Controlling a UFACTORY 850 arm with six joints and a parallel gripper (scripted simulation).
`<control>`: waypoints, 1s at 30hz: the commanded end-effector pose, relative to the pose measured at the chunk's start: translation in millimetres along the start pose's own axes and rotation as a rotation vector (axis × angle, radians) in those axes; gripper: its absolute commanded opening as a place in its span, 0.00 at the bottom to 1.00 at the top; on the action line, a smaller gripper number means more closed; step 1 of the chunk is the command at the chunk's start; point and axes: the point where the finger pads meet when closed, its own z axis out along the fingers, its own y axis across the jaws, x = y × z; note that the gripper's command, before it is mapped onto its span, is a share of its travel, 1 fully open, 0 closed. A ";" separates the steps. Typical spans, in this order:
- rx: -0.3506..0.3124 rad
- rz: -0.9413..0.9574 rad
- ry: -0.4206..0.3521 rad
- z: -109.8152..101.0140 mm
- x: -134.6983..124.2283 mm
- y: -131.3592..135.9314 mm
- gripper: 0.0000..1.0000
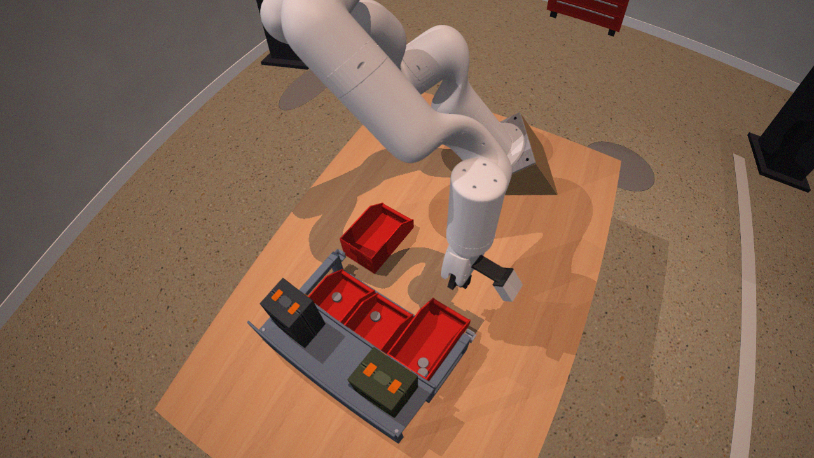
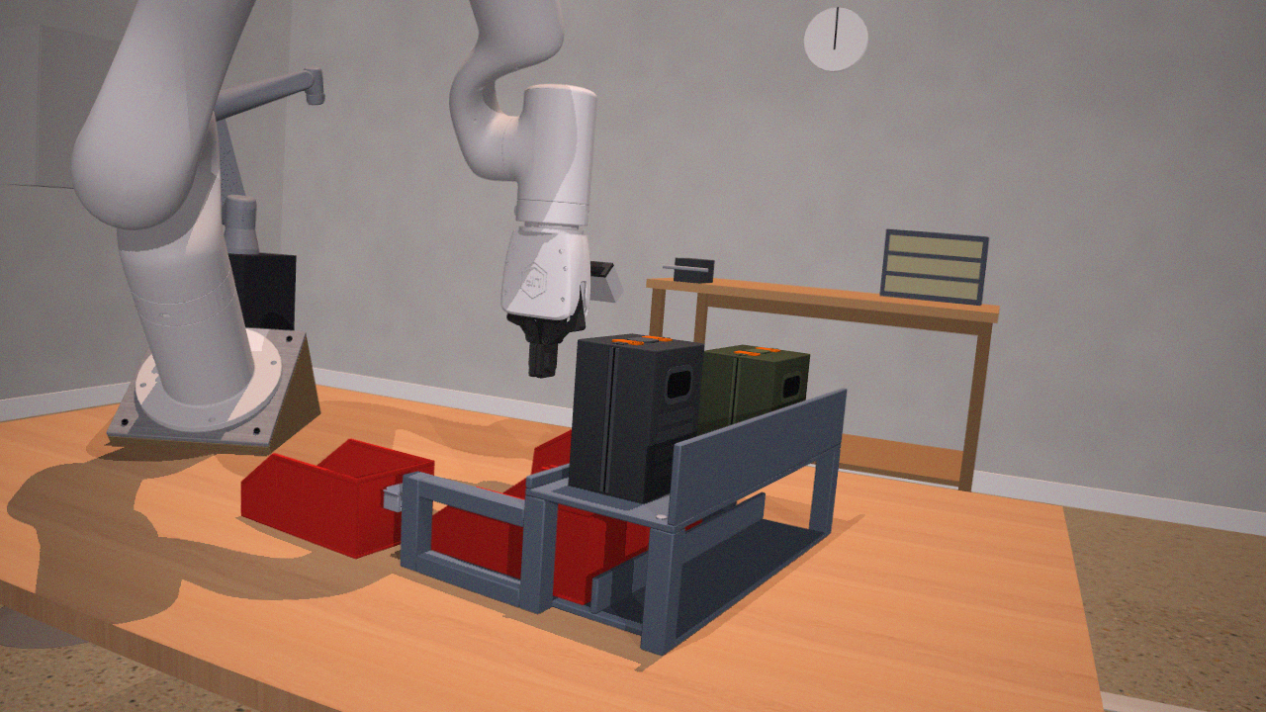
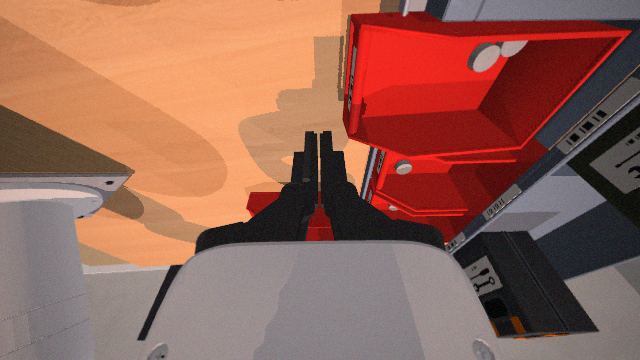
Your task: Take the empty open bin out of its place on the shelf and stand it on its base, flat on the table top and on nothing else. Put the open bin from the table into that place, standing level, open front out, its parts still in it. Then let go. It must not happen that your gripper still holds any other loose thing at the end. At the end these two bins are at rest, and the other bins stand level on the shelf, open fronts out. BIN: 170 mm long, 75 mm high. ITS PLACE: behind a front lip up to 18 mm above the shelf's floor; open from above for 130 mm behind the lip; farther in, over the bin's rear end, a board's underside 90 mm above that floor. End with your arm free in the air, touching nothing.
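An empty red bin (image 1: 378,230) (image 2: 310,504) (image 3: 262,202) stands on the table, near the shelf's left front end in the top view. A second red bin (image 1: 438,336) (image 3: 425,65) is at the shelf's right end. It sits higher and farther forward than its neighbours, apparently tilted with its front raised on the lip. Two grey parts (image 1: 423,362) (image 3: 484,57) lie at its rear end. Two more bins, left (image 1: 336,310) and middle (image 1: 378,330) (image 3: 430,185), sit in the shelf, each showing one part. My gripper (image 1: 459,283) (image 2: 542,373) (image 3: 318,148) is shut and empty, high in front of the shelf.
The grey shelf (image 1: 336,370) (image 2: 761,451) has a top board behind the bins. A dark box (image 1: 292,313) (image 2: 610,424) (image 3: 530,280) stands on its left part, and a green box (image 1: 386,387) (image 2: 761,385) on its right, close behind the raised bin.
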 end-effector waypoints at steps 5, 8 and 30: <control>-0.001 0.001 0.001 1.0 0.4 0.5 0.00; -0.001 0.001 0.001 3.8 0.4 0.5 0.00; -0.001 0.001 0.001 57.3 0.5 0.3 0.00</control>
